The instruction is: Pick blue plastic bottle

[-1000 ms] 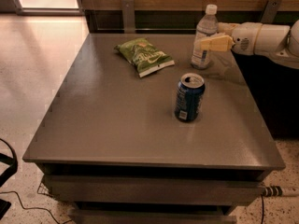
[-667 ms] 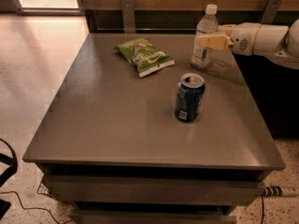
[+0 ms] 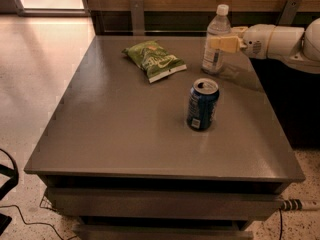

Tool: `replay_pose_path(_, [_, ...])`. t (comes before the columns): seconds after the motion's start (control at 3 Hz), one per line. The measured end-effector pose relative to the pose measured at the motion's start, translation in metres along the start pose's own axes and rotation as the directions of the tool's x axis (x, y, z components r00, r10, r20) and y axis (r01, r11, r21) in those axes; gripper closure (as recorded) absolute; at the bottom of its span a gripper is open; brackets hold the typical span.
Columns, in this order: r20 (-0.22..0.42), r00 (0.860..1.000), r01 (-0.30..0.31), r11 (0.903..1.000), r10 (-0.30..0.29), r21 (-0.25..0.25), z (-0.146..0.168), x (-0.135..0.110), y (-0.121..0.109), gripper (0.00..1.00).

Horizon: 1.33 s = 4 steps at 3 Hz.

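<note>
White arm (image 3: 280, 40) held level, end effector (image 3: 220, 43) at blue plastic bottle (image 3: 212, 60).

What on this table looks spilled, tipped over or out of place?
Nothing stands out. The bottle and the can stand upright, the chip bag lies flat, and the table shows no spill. The end effector is at the bottle's middle, on the side toward the picture's right.

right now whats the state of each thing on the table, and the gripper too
blue plastic bottle: upright, white cap on, at the table's far right
gripper: level with the bottle's middle, reaching in from the right
blue can: upright, standing free, nearer the camera than the bottle
green chip bag: lying flat, left of the bottle
table: holds all three
</note>
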<state>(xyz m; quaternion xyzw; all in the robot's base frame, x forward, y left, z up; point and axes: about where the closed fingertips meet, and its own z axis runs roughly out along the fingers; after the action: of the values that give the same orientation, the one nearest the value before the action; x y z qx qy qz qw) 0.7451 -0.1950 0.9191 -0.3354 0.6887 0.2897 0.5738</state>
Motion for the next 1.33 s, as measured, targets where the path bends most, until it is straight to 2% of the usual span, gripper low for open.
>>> replay_pose_path(0.67, [-0.008, 1.000, 0.006, 1.0000, -0.007, -0.008, 0.004, -0.008, 0.003, 1.00])
replay_pose_path(1.33, [-0.004, 0.998, 0.069, 0.9975, -0.069, 0.010, -0.004, -0.049, 0.006, 1.00])
